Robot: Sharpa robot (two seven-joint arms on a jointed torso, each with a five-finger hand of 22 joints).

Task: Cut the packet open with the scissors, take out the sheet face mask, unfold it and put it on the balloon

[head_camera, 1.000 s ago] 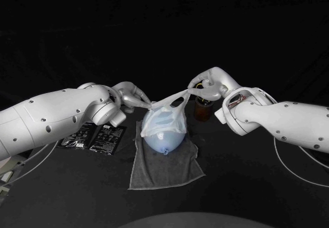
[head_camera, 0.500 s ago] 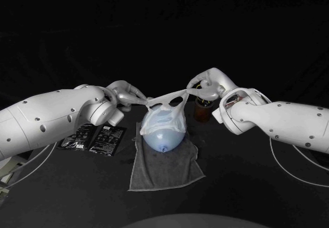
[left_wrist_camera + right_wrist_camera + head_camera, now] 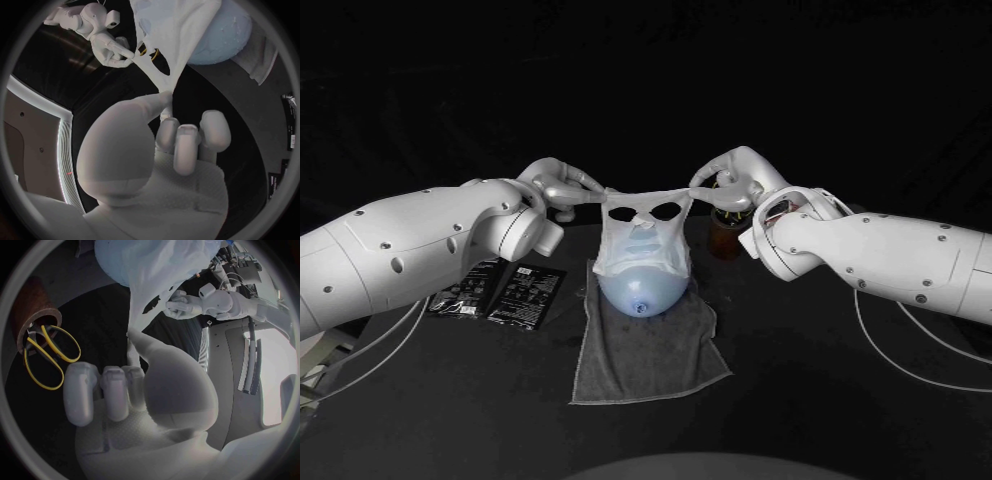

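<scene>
A white sheet face mask (image 3: 646,232) is held stretched above a pale blue balloon (image 3: 642,292) on a grey towel (image 3: 653,350), its upper corners pinched between thumb and fingers of the left hand (image 3: 563,190) and the right hand (image 3: 733,178), its lower edge draped on the balloon. Yellow-handled scissors (image 3: 49,357) standing in a brown cup (image 3: 28,305) are revealed by the right wrist view. Since a second ago, the mask has been drawn wider and flatter.

**A:** Both arms are chunky glossy white shells, left arm (image 3: 401,255) and right arm (image 3: 906,260), dotted with small dark screws (image 3: 924,297).

**B:** Yep, and the left robot hand (image 3: 560,188) and right robot hand (image 3: 733,177) are white. Thin pale cables (image 3: 874,340) loop underneath.
</scene>
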